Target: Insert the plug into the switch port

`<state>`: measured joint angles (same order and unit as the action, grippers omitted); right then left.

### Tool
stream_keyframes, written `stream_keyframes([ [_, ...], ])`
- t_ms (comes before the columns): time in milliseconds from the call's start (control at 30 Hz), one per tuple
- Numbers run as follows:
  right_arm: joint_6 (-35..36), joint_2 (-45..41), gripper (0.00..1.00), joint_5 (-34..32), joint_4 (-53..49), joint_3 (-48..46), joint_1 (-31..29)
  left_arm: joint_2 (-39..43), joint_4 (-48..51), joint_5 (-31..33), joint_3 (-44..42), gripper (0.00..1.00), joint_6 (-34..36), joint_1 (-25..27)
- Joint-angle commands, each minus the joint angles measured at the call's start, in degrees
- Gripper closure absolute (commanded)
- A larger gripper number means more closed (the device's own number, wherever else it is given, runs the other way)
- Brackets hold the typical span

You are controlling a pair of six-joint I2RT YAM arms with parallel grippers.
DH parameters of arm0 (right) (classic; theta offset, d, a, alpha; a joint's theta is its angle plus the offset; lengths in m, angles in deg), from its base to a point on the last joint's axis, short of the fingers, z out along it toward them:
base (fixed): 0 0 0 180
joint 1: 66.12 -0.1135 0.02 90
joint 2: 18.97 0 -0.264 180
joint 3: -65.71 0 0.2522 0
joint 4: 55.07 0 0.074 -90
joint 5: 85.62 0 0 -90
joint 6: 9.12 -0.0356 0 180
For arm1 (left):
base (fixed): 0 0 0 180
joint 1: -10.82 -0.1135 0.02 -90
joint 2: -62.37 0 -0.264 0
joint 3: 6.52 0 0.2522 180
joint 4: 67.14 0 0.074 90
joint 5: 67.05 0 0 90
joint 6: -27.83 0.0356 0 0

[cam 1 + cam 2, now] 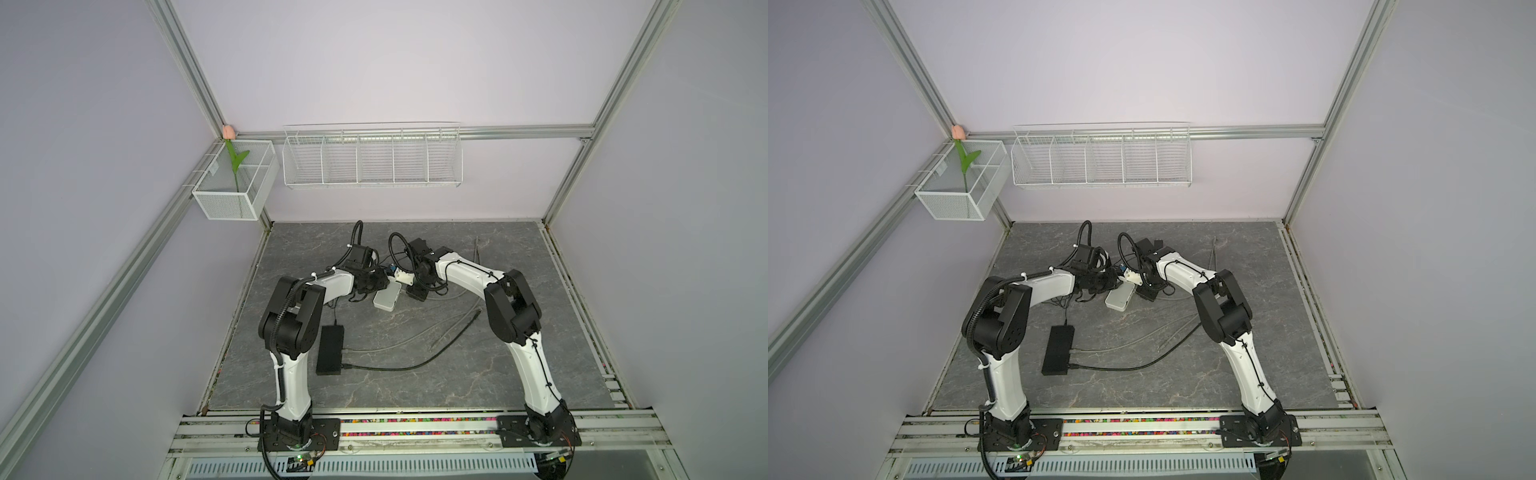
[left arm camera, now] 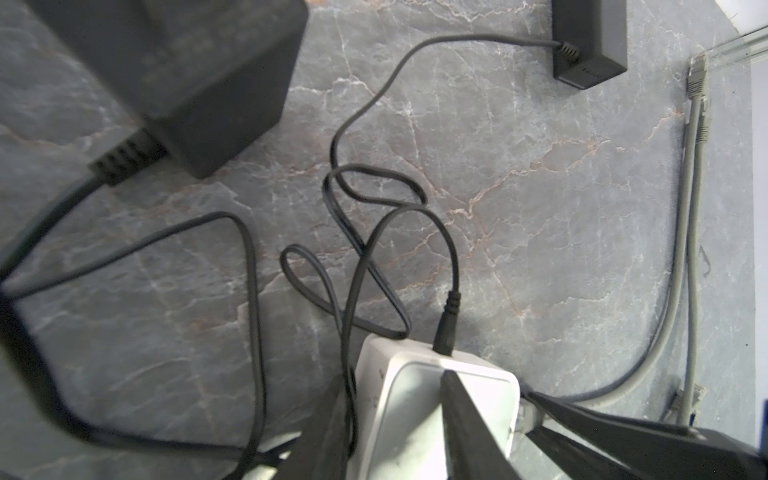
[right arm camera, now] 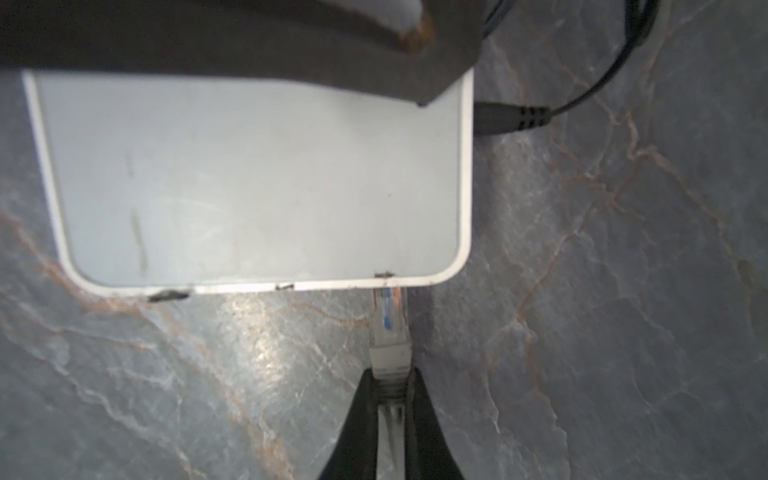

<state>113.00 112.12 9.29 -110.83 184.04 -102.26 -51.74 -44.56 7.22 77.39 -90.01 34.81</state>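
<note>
1. Grey marbled tabletop [image 1: 415, 386] is enclosed by pale lilac walls [image 1: 374, 62] and aluminium framing. A white wire rack [image 1: 372, 158] is hung on the back wall. An artificial tulip [image 1: 229, 132] is stood in a mesh basket [image 1: 232, 195] at the left corner.
2. A white network switch [image 1: 387, 298] is seen near the middle of the table in both top views, between the two arms' ends.
3. The left gripper [image 2: 392, 399] is clamped on one end of the switch, with one of its fingers [image 2: 465, 415] laid across the white top face.
4. A black barrel power connector [image 3: 511, 118] is seated in the switch's short side, and its lead is looped loosely over the table.
5. The right gripper [image 3: 388, 386] is pinched tight on the grey boot of the RJ45 plug [image 3: 388, 332].
6. The plug is held level with the switch's long port side, close to the corner nearest the power connector. Its tip is met by the housing's edge, while most of its clear body is shown outside; how deep it sits cannot be told.
7. A long black power adapter [image 1: 330, 350] is laid beside the left arm, with cables plugged into it.
8. Loose grey Ethernet cables [image 2: 690, 249] are trailed across the table on the right arm's side.
</note>
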Motion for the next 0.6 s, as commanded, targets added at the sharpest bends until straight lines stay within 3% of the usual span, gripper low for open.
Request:
stream_keyframes([
  [0,-1.3,-0.8,0.93,3.7,1.2,0.0,-0.5,-2.3,4.6,-0.2,-2.6,0.66,0.0,0.5],
  [567,-2.7,-2.6,0.94,6.4,7.5,-1.9,-1.2,-2.5,4.5,-1.5,-3.4,0.66,1.0,2.0],
])
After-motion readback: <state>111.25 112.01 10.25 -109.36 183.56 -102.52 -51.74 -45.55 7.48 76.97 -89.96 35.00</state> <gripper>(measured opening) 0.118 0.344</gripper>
